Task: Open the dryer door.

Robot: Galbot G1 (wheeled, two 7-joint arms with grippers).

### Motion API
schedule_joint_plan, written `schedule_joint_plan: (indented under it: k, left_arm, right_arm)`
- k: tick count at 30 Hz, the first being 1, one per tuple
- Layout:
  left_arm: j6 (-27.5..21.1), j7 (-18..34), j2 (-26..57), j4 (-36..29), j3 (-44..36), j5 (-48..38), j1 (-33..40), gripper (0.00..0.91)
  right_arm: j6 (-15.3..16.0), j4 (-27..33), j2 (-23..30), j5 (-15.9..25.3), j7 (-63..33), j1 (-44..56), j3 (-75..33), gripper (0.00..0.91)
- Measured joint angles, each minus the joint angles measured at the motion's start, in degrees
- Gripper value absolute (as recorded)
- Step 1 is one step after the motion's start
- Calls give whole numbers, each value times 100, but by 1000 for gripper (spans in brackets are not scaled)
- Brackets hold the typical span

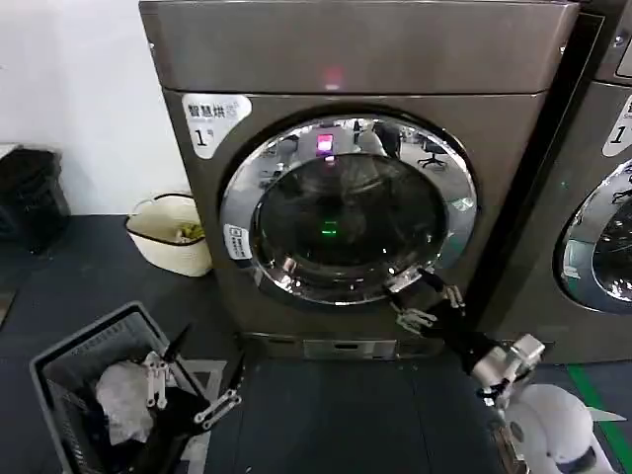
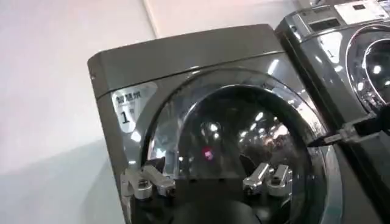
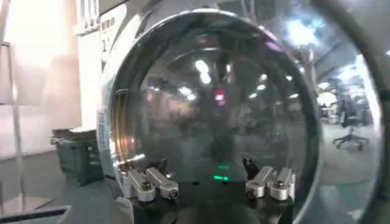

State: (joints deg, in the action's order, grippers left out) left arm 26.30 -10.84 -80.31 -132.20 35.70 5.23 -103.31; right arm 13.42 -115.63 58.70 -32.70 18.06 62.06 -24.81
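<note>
My right gripper [image 1: 427, 297] spreads its fingers at the closed round chrome-ringed dryer door [image 1: 348, 209].

The door sits shut on the bronze-grey dryer [image 1: 351, 59]; its ring looks stiff and slippery, best hooked at the right edge. My left gripper [image 1: 193, 390] waits open, low left.

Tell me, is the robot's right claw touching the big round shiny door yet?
Cannot tell. In the head view the open right gripper overlaps the dryer door at its lower chrome ring, but no view plainly shows contact or a gap.
</note>
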Motion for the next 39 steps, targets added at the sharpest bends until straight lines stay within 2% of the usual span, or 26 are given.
schedule_joint_plan:
  k: [16,39]
  left_arm:
    - [1,-95,-143,-49,-2,35,-68,907]
    - [95,-102,-261,-46,3,54,-134,907]
  right_arm:
    - [9,453,-17,-62,-58,-1183,990,907]
    - [14,1125,334,-45,-224,-2272,2036,907]
